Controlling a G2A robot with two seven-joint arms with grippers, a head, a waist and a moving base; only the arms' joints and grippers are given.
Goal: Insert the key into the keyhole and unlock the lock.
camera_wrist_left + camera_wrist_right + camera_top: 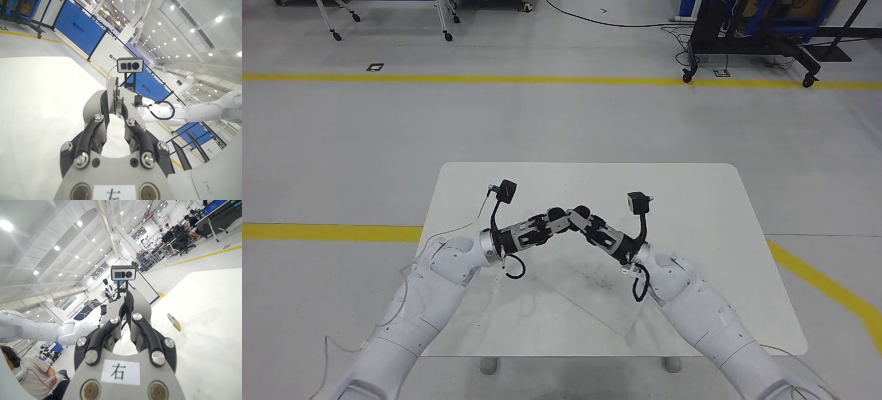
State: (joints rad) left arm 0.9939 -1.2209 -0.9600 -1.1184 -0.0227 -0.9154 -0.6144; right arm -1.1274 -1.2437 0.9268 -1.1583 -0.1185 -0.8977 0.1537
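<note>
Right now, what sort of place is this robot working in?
Probably a big factory-style robotics lab: yellow floor lines marking lanes, rows of ceiling lights high overhead, and workbenches with monitors and office chairs.

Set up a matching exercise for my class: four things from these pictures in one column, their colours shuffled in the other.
Things:
1. padlock body
2. table
3. floor line
4. barrier panels

Colours:
a. blue
b. brass
c. white
d. yellow

Pairs: 1-b, 2-c, 3-d, 4-a.
</note>
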